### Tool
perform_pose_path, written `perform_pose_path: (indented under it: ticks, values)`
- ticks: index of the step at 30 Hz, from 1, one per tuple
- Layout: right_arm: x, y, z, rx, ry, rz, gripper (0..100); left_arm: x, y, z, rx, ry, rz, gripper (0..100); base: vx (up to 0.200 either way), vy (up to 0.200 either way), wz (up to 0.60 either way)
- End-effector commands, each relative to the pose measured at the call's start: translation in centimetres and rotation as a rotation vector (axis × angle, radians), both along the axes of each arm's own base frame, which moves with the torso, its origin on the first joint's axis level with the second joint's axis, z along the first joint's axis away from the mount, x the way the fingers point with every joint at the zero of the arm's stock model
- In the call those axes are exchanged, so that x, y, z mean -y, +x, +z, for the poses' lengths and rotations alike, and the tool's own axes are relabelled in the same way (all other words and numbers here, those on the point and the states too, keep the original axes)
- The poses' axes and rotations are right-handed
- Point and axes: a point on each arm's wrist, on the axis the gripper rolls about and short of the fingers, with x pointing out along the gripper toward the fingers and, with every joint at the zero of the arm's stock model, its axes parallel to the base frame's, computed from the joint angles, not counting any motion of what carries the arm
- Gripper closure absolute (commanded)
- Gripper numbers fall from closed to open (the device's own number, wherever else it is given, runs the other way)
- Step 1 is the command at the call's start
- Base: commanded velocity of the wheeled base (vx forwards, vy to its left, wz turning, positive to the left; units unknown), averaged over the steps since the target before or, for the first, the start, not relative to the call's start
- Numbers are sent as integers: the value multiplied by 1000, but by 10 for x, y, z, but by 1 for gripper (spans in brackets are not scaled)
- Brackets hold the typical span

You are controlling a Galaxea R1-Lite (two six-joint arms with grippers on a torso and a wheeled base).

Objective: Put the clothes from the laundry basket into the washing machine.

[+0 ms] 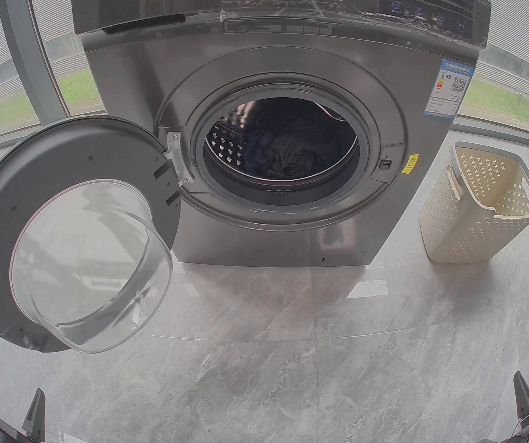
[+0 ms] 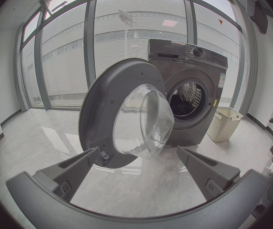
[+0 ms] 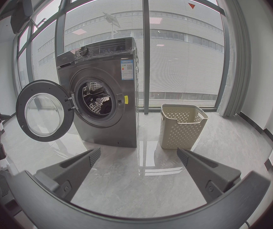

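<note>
Facing washing machine [image 1: 264,241] at centre of head view, w/ door [image 1: 61,173] swung fully open to robot's left. Laundry basket [image 1: 461,229] upright on floor just right of machine, not touching. Dark clothes [image 1: 289,149] piled low inside drum. Left gripper [image 2: 137,150] & right gripper [image 3: 138,150] well back from machine, fingers spread wide, holding nothing.

Grey washing machine [image 1: 264,244]; cream perforated laundry basket [image 1: 461,232]; clothes [image 1: 295,150] seemingly dark.

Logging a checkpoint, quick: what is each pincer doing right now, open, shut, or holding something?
Left pincer: open, holding nothing.
Right pincer: open, holding nothing.
</note>
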Motion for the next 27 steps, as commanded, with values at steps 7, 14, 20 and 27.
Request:
perform_pose_path:
  ticks: [7,14,20,27]
  values:
    - [0,1,-5,-14,1,1,0,0,1,-5,-10,2,3,0,-86,0,0]
    - [0,1,-5,-14,1,1,0,0,1,-5,-10,1,3,0,-86,0,0]
    - [0,1,-5,-14,1,1,0,0,1,-5,-10,-2,3,0,0,33,0]
    - [0,1,-5,-14,1,1,0,0,1,-5,-10,-2,2,0,0,200,0]
